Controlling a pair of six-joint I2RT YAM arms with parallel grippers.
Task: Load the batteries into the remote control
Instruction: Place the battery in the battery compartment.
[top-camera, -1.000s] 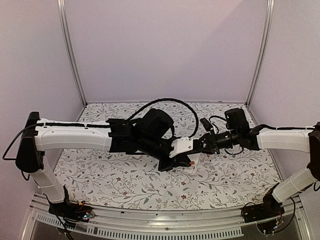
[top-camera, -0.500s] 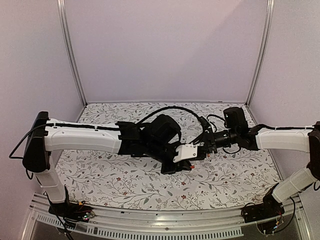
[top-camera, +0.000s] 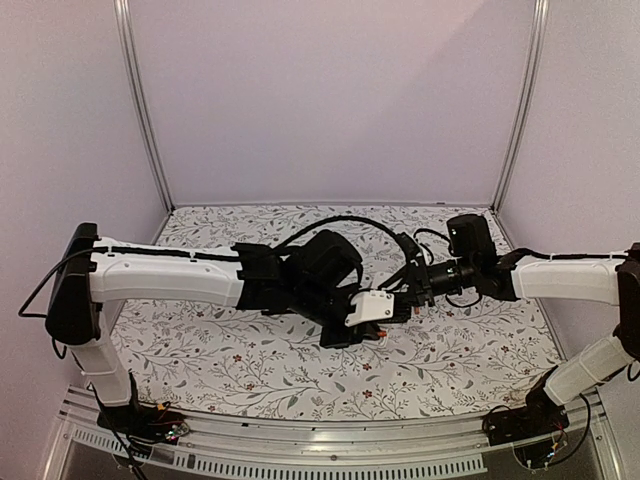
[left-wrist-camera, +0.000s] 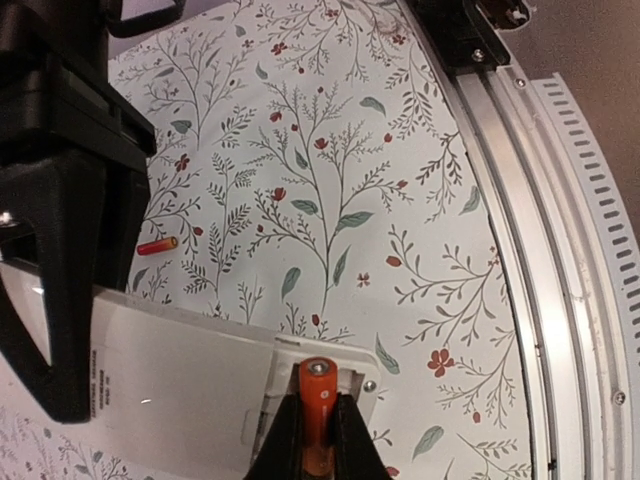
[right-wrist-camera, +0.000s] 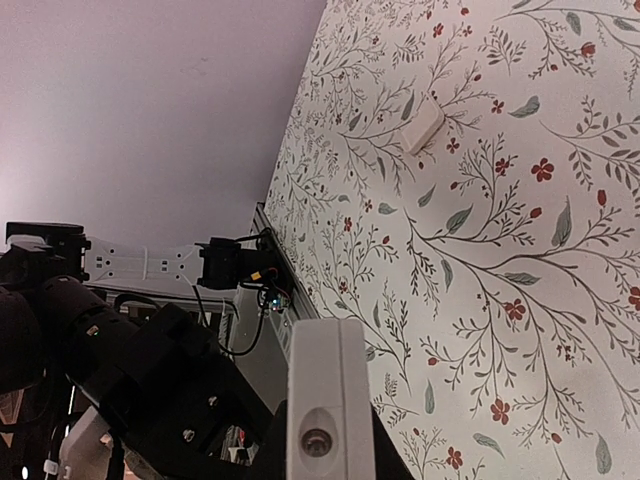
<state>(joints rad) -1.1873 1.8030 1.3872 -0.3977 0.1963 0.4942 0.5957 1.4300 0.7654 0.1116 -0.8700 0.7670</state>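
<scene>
Near the middle of the desk (top-camera: 200, 350), the right end effector (right-wrist-camera: 322, 440) is pinching the white remote control (left-wrist-camera: 170, 390) by its flat faces. In the left wrist view, the left end effector (left-wrist-camera: 316, 430) is clamping an orange-red battery (left-wrist-camera: 316, 390) at 6 o'clock, with the battery's tip lying over the remote's short end. A second battery (left-wrist-camera: 157, 245) is lying on the desk toward 10 o'clock, apart from the remote. In the right wrist view, a small white piece (right-wrist-camera: 424, 127) is sitting on the desk near 1 o'clock.
</scene>
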